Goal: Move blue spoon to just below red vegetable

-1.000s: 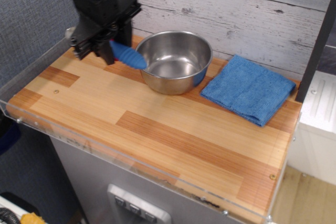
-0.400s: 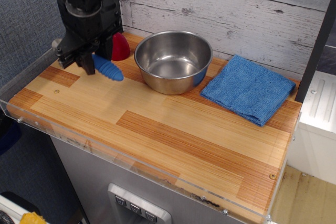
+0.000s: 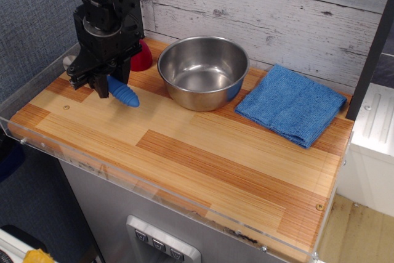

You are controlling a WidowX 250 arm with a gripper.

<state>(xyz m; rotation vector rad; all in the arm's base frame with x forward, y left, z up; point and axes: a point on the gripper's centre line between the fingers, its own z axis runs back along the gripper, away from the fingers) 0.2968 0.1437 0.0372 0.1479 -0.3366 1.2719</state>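
— Blue spoon (image 3: 122,92): where was it?
— Clamped in the hand (image 3: 101,82), handle jutting out toward four o'clock over the tabletop (image 3: 203,146), the red vegetable (image 3: 141,57) near at one o'clock.

On your tabletop (image 3: 203,152) you have one blue spoon (image 3: 122,91), one red vegetable (image 3: 142,57), one steel bowl (image 3: 204,72) and one folded blue cloth (image 3: 290,104). That makes four loose items, one of each kind. You also have a single end effector (image 3: 98,81) in view, and only one arm
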